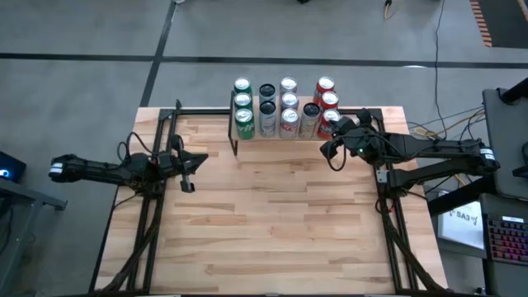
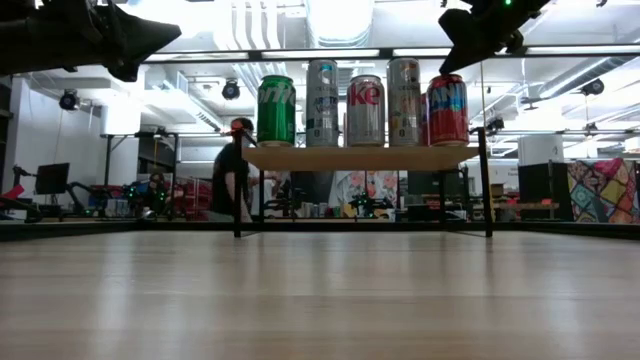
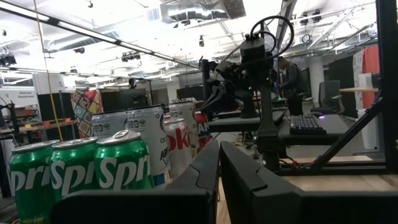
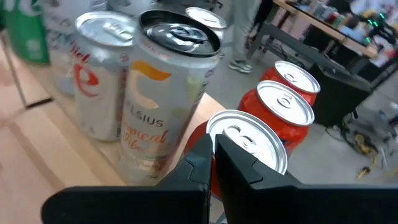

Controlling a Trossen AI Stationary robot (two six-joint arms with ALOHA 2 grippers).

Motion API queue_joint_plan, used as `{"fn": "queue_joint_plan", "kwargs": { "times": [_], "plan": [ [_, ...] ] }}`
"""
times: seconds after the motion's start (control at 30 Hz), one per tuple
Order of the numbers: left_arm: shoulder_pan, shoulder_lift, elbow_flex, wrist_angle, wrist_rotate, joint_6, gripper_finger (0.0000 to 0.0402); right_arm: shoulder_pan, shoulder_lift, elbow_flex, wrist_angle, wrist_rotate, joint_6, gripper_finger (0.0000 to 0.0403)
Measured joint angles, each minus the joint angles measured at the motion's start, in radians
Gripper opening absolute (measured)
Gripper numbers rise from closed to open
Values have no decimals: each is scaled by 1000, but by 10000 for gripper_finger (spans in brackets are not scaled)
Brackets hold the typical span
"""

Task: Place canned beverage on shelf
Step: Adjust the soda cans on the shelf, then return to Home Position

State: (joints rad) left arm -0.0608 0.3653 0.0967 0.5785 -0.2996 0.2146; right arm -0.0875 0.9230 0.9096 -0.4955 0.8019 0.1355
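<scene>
The shelf (image 2: 360,157) stands at the table's far edge on thin black legs. Several cans stand upright on it in rows: green ones (image 1: 244,124) at the left, silver ones in the middle, red ones at the right. My right gripper (image 4: 212,146) is shut and holds nothing. It hovers just above and on the near side of the nearest red can (image 4: 249,140) at the shelf's right end (image 2: 447,110). My left gripper (image 1: 188,175) is shut and empty, and waits over the table's left part, level with the cans.
The bare wooden tabletop (image 1: 272,223) stretches from the shelf to the near edge. Black arm frames run along both table sides. A keyboard (image 1: 505,239) lies off the table at the right. A person (image 2: 235,170) stands in the room behind the shelf.
</scene>
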Motion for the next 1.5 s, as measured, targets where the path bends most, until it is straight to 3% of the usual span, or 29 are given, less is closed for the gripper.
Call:
{"fn": "queue_joint_plan", "kwargs": {
  "times": [0.6,1.23,1.33,1.5],
  "plan": [
    [0,0,0,-1,0,0,0,2,-32,0,-32,-54,-158,9],
    [0,0,0,1,0,-15,0,2,-56,65,-24,-44,-141,9],
    [0,0,0,1,0,-15,0,2,-56,80,-24,-104,-126,9],
    [0,0,0,2,5,-29,0,11,-56,75,-23,-316,-83,9]
  ]
}}
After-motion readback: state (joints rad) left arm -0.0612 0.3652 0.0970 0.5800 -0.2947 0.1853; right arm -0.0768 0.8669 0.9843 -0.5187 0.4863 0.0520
